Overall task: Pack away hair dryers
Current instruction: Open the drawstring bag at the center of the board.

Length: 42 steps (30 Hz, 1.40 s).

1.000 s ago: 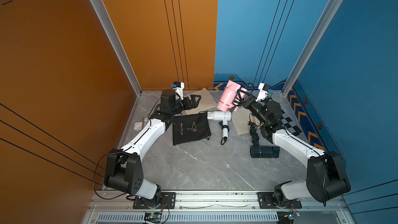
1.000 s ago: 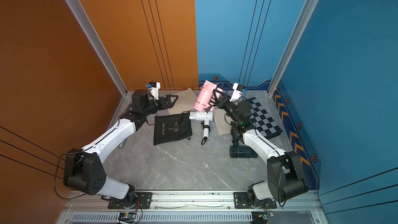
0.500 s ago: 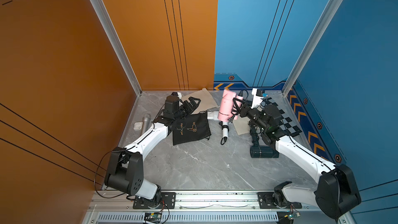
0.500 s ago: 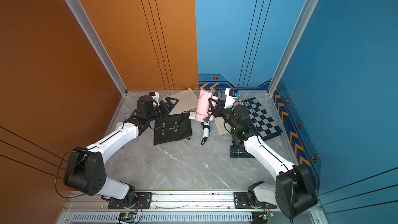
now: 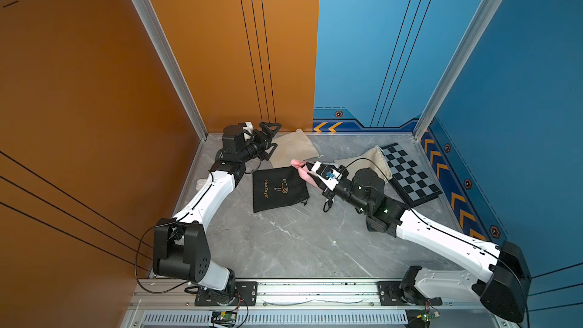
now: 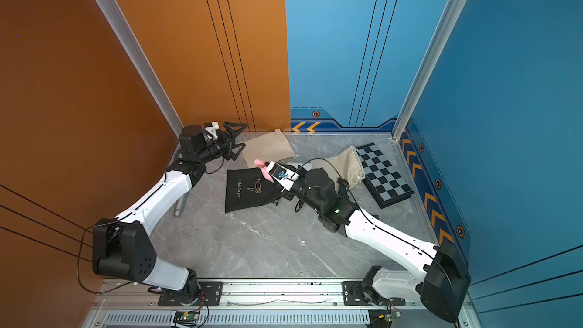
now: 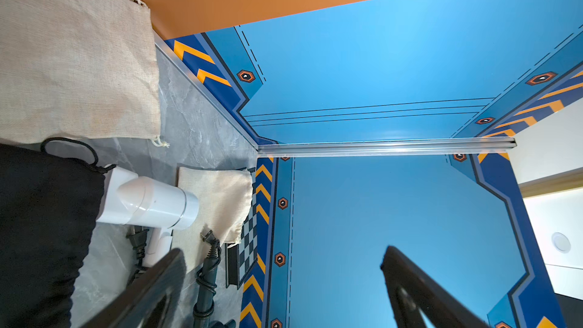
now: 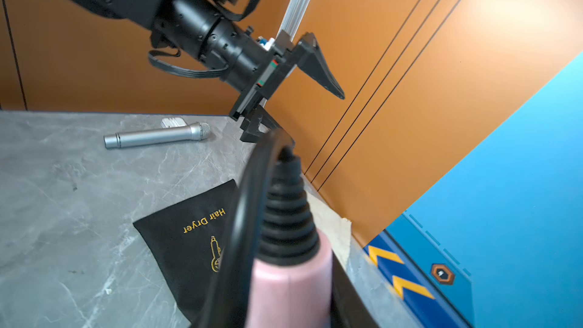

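1. Clamping the pink hair dryer (image 5: 298,165), the right tool (image 5: 310,174) holds it high over the far edge of the black pouch (image 5: 277,189). In the right wrist view the handle's ribbed cord boot points away from the wrist and the black cord (image 8: 246,216) loops back.
2. The left tool (image 5: 268,140) hangs by the orange wall, jaws wide apart with nothing between them.
3. Progress looks early. The black pouch lies flat on the surface (image 5: 284,247) with its mouth unopened. The beige pouch (image 5: 293,149) by the back wall and the second beige pouch (image 5: 369,160) beside the chessboard (image 5: 407,173) look empty.
4. All three dryers seem left to pack. The white hair dryer (image 7: 151,200) lies just beside the black pouch, and the dark teal hair dryer (image 7: 204,302) lies near it with its cord bundled along the handle.
5. In the way: the pouch needs opening, probably by the free left tool. The white dryer and its plug crowd the pouch's edge, and the trailing cord could snag. The silver microphone (image 6: 181,205) lies well apart, beside the left arm.
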Motion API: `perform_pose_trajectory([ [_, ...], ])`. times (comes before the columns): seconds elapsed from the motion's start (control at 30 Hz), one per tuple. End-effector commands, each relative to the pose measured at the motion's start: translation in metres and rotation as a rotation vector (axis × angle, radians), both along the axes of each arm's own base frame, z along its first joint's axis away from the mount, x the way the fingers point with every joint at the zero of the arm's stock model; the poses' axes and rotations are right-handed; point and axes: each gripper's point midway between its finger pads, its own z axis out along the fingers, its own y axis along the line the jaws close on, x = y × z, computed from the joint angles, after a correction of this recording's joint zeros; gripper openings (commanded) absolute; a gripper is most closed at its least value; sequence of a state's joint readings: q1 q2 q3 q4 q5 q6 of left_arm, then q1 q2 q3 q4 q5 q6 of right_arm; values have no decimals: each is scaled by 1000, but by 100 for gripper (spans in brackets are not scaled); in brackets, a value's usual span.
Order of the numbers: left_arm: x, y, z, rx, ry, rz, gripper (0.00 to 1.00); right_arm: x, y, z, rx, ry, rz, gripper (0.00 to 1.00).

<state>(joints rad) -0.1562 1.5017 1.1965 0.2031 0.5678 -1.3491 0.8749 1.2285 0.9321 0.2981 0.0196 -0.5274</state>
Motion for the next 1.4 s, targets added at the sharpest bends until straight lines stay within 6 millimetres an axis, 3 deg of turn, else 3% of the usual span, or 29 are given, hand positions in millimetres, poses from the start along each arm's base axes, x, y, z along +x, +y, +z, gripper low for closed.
perform_pose_trajectory([
  [0.0,-6,-17,5,-54,23,-89,98,7,-6,26,-95,-264,-128,9],
  [0.1,-11,-22,-6,-44,41,-119,98,10,-2,20,-158,-321,-174,11],
  [0.2,-15,-16,-31,51,76,-106,98,12,-1,17,-158,-329,-204,11],
  [0.3,-25,-6,-59,291,103,-98,98,21,-8,18,-77,-227,-236,11],
  [0.37,-37,0,-76,539,103,-109,98,32,-18,20,24,-103,-260,11],
  [0.47,-49,7,-99,796,113,-123,98,56,-51,24,279,137,-296,12],
  [0.6,-55,10,-122,1006,120,-144,98,93,-123,19,620,365,-439,11],
  [0.73,-62,-16,-147,1199,116,-256,99,106,-181,3,863,518,-567,11],
  [0.83,-68,-35,-167,1402,109,-352,98,106,-204,-8,968,594,-612,12],
  [1.07,-64,-70,-201,1459,120,-453,88,99,-224,-31,1096,692,-631,11],
  [1.1,-62,-73,-205,1464,124,-459,82,99,-226,-33,1113,699,-633,11],
  [1.37,-32,-79,-223,1496,148,-447,67,95,-231,-42,1200,723,-608,11],
])
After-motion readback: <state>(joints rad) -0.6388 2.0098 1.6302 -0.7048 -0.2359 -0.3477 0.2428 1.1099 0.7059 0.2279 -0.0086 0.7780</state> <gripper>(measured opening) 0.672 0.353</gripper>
